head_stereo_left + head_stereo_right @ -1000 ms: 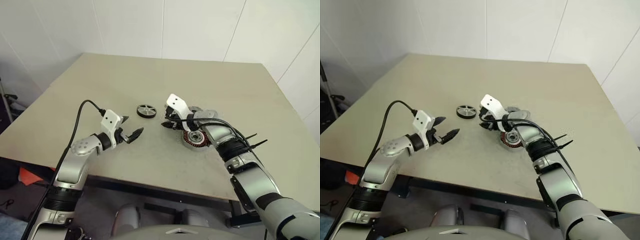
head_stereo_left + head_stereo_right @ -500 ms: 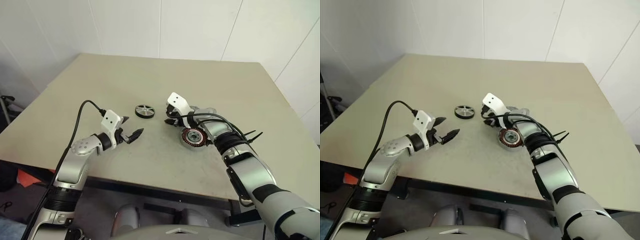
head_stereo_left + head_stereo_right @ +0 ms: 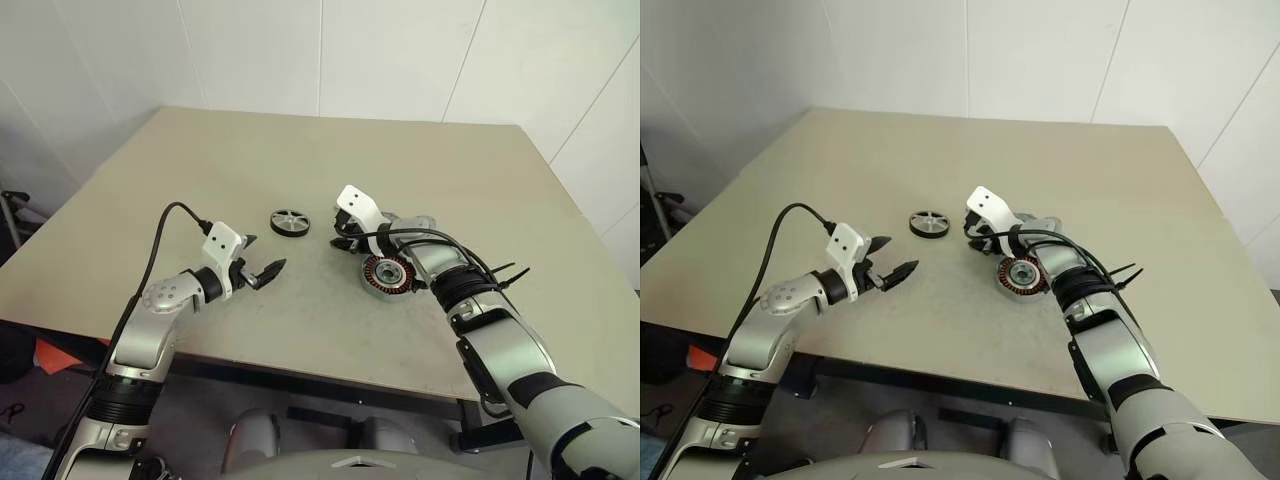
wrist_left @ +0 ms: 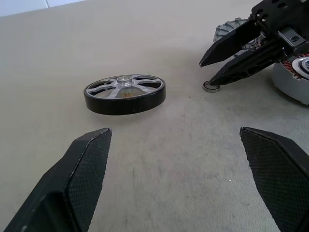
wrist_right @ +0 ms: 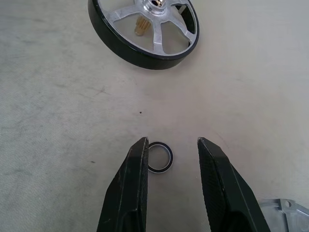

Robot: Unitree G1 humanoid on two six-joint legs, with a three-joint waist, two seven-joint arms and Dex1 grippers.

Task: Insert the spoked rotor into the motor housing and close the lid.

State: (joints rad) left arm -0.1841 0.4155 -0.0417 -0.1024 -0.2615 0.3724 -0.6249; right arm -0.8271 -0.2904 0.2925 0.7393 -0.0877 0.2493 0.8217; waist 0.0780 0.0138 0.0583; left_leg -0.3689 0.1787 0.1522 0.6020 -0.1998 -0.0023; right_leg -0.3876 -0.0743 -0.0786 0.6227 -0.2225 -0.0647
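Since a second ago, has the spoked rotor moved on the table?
No. The spoked rotor lies just as far to the left of the motor housing as before.

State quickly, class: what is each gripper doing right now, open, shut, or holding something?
Left gripper: open wide, empty, facing the spoked rotor.
Right gripper: partly open, holding nothing, its fingers either side of a small metal ring on the table.

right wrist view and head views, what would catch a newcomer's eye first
The flat black spoked rotor with silvery spokes lies alone on the beige table. The right gripper stands open over a tiny metal ring. Beside that arm sits the round silver-grey motor housing with copper windings, while the left gripper hangs wide open.
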